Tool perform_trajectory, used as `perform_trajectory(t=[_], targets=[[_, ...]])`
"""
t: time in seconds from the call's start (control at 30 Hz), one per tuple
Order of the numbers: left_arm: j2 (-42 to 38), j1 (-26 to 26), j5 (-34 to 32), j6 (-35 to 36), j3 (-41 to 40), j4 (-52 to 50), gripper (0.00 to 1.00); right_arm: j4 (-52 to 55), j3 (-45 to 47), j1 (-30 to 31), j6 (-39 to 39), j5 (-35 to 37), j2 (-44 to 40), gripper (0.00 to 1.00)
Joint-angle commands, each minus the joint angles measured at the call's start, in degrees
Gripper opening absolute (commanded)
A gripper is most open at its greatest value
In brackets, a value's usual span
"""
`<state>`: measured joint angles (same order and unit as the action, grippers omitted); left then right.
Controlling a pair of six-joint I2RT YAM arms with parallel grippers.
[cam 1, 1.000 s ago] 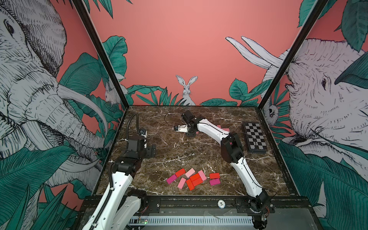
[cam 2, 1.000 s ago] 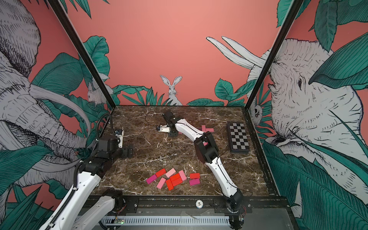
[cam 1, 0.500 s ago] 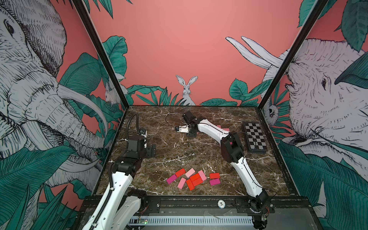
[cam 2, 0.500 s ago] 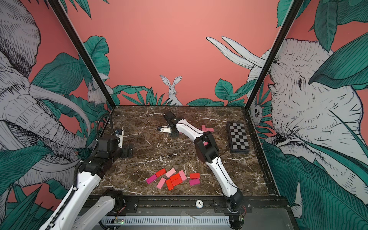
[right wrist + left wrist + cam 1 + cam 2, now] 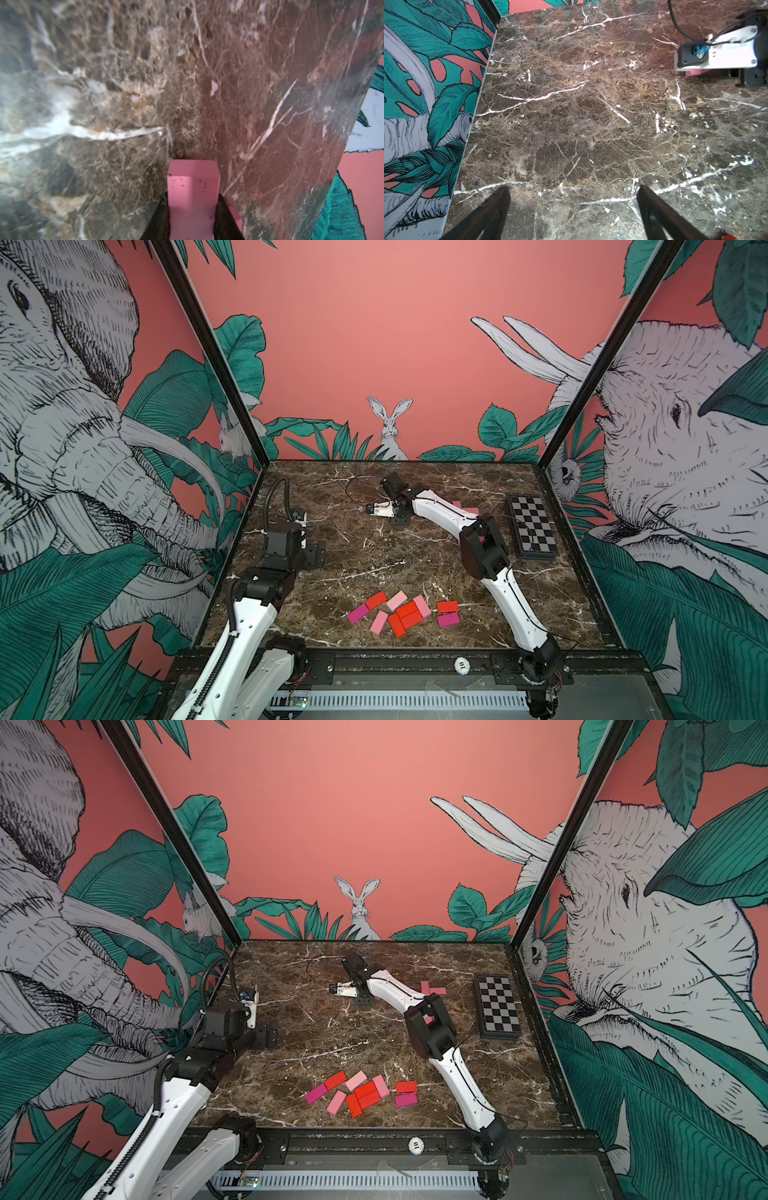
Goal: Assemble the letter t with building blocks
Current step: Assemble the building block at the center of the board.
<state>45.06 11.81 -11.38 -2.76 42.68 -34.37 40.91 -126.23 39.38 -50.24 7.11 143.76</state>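
Several building blocks [image 5: 405, 612] in red, light pink and magenta lie loosely grouped near the table's front middle, seen in both top views [image 5: 365, 1092]. A few more pink blocks [image 5: 432, 989] lie right of the middle, partly behind the right arm. My right gripper [image 5: 193, 205] is shut on a light pink block [image 5: 193, 182], low over the far middle of the table [image 5: 398, 519]. The left wrist view shows that block [image 5: 695, 72] under the right wrist. My left gripper [image 5: 573, 199] stands open over bare marble at the left side [image 5: 316, 556], far from any block.
A black-and-white checkered board [image 5: 532, 526] lies at the right side of the marble table [image 5: 374, 564]. Painted walls close in the left, back and right. A cable [image 5: 353, 485] loops behind the right wrist.
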Motion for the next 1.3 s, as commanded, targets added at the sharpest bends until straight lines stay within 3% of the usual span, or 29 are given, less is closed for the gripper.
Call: perform_trajectory(t=[0.0,1.27], targets=[[-0.3,-0.1,0.1,0.1,-0.8,0.1,0.98,1.2,1.7,-0.3,-0.8,0.8,1.2,0.14],[-0.1,-0.2,-0.2,0.0,-0.6,-0.3,0.98,3.6,4.9,-0.4,-1.6,-1.3,-1.0,0.19]])
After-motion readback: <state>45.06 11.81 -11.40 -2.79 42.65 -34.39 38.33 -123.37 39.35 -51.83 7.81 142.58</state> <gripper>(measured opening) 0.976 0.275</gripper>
